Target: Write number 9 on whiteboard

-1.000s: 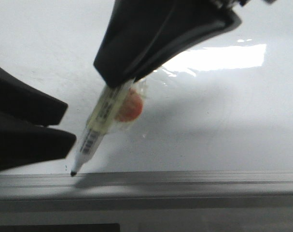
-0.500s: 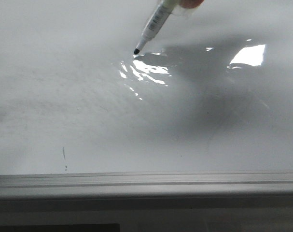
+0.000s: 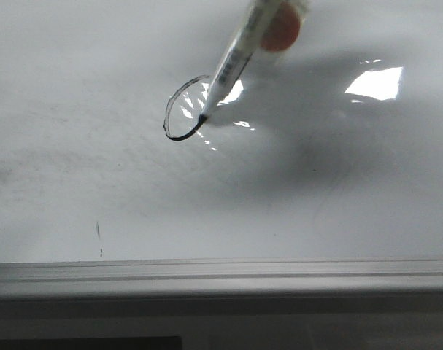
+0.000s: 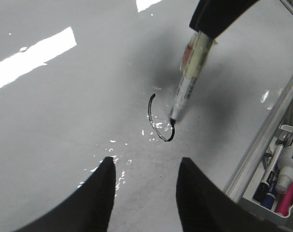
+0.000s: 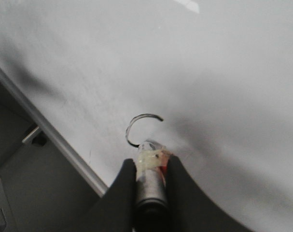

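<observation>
The whiteboard (image 3: 330,211) is glossy white and fills the front view. On it is a thin black curved line (image 3: 168,125), an open, unclosed loop of the number 9; no stem shows. The loop also shows in the left wrist view (image 4: 151,113) and the right wrist view (image 5: 132,126). My right gripper (image 5: 149,163) is shut on a marker (image 3: 236,62) with an orange patch. The marker's tip touches the board at the loop's near end (image 4: 172,121). My left gripper (image 4: 146,162) is open and empty, over the board short of the loop.
The board's grey metal frame edge (image 3: 221,273) runs along the near side. A short stray black dash (image 3: 98,230) lies near it. A tray (image 4: 259,200) holding several markers hangs beyond the frame. A bright glare patch (image 3: 374,82) lies at the right.
The marker tip moved from the near frame edge out onto the board and drew the curved loop line. The left gripper's fingers have left the front view.
</observation>
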